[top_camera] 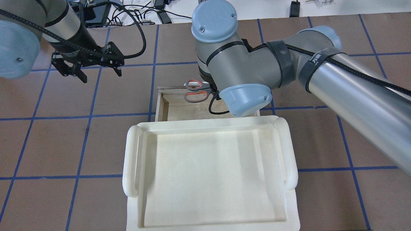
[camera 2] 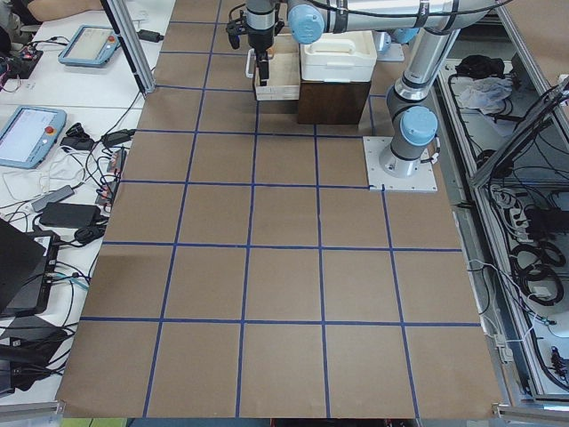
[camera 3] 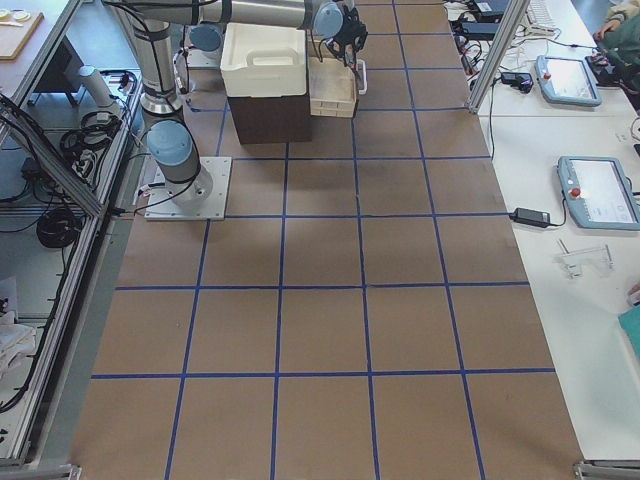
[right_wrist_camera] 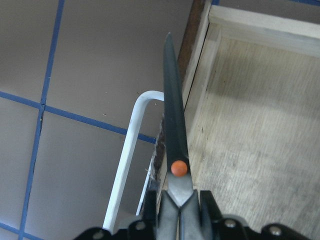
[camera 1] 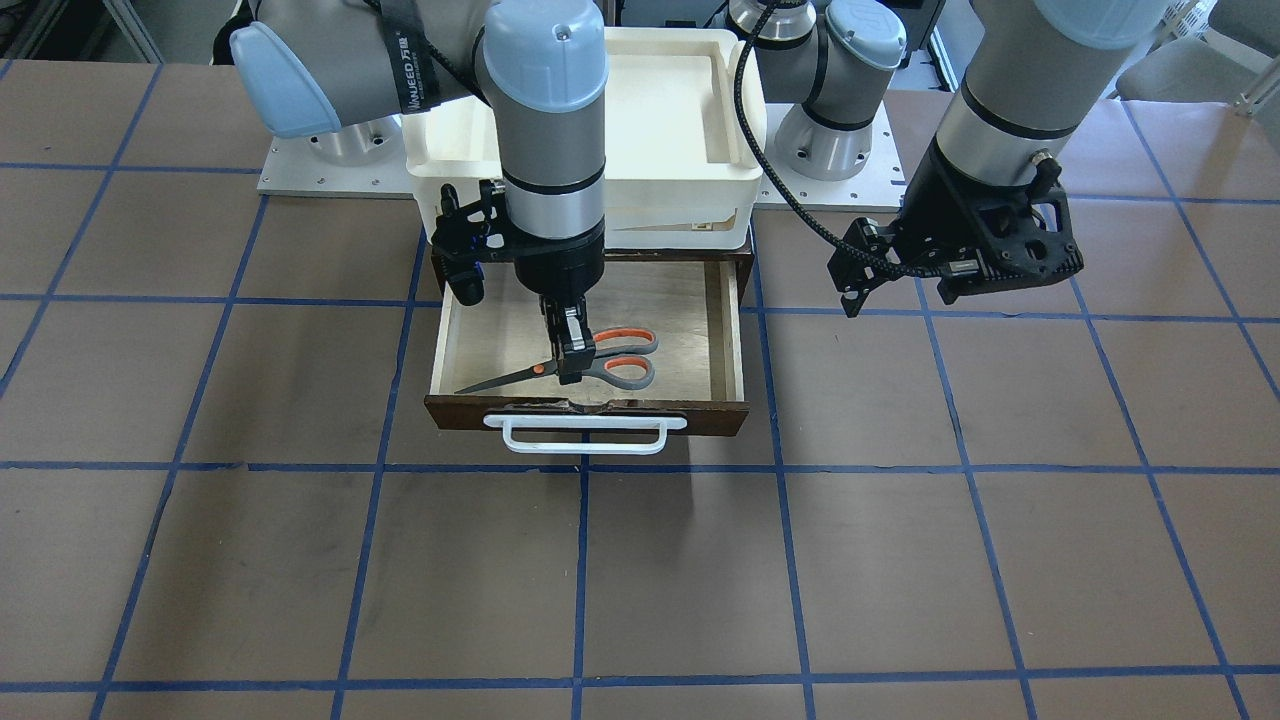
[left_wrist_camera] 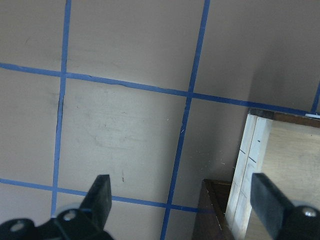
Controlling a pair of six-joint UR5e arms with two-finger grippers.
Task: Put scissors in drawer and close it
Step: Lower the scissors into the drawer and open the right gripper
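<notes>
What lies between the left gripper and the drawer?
Only a bare stretch of table crossed by blue tape, between left gripper and drawer, clearest in the overhead view.

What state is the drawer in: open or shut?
Open: the drawer is pulled out, pale interior exposed, while the right gripper grips the scissors.

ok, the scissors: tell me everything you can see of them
Small scissors with dark metal blades shut together into one point, an orange pivot dot, and grey handle loops lined orange-red. They sit roughly level, running lengthwise along the front wall of the open drawer, over its pale interior. The right gripper is clamped on them from above, just behind the pivot on the handle side. Whether they touch the drawer floor I can't tell. Nothing else touches them.
</notes>
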